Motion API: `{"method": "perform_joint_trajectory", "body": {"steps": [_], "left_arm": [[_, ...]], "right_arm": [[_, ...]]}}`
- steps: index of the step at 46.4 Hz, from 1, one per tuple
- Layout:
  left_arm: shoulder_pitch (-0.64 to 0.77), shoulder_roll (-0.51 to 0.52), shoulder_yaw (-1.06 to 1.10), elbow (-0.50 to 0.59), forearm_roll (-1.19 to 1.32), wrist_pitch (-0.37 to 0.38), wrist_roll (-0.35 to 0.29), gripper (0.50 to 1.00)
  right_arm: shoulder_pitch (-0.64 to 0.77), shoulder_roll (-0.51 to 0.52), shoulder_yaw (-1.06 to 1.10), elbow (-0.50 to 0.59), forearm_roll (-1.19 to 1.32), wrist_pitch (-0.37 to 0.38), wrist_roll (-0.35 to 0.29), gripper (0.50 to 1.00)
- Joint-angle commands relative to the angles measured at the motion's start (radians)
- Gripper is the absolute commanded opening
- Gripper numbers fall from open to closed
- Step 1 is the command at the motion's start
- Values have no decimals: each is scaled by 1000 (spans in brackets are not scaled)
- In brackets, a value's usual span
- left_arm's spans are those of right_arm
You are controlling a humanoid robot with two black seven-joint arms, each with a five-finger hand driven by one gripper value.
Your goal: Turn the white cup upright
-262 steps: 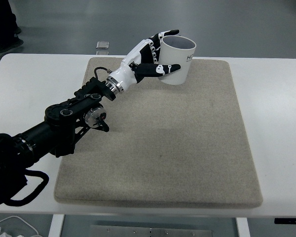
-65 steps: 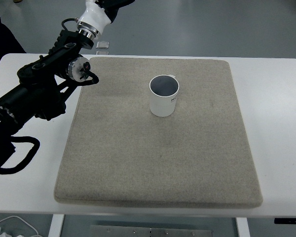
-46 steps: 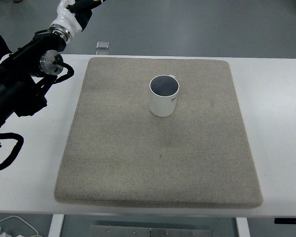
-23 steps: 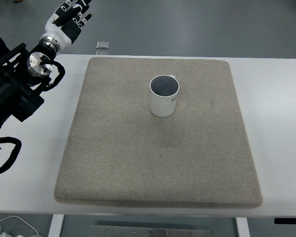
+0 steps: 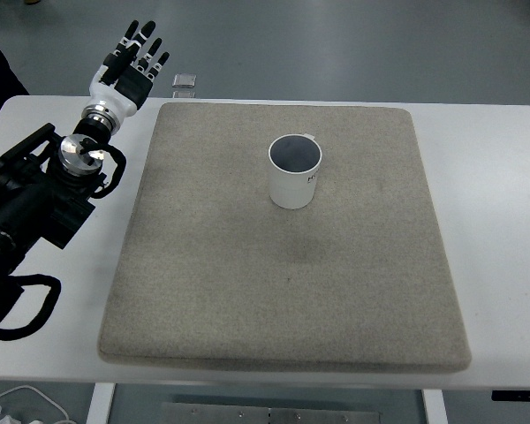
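Observation:
The white cup (image 5: 294, 171) stands upright on the beige mat (image 5: 283, 291), mouth up, its dark inside showing, a little behind the mat's middle. Nothing touches it. My left hand (image 5: 130, 64) is far off to the cup's left, over the table's back left corner, fingers spread and straight with nothing in them. Its black arm (image 5: 44, 190) runs down along the left edge. The right arm does not show.
The mat lies on a white table (image 5: 503, 194). A small grey flat object (image 5: 185, 81) sits on the floor just past the table's far edge, close to my left hand. Cables (image 5: 18, 402) hang at the bottom left.
The cup was held tilted at the mat's back edge; now it stands free and upright. My left arm has pulled back leftward, and the hand has come into view, open.

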Motion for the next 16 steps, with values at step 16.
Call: {"method": "perform_joint_trajectory", "body": {"steps": [16], "left_arm": [[12,-31,1,7,-1,-8,-43,992]], "right_arm": [[4,0,2,0,3,0,0,930]]}}
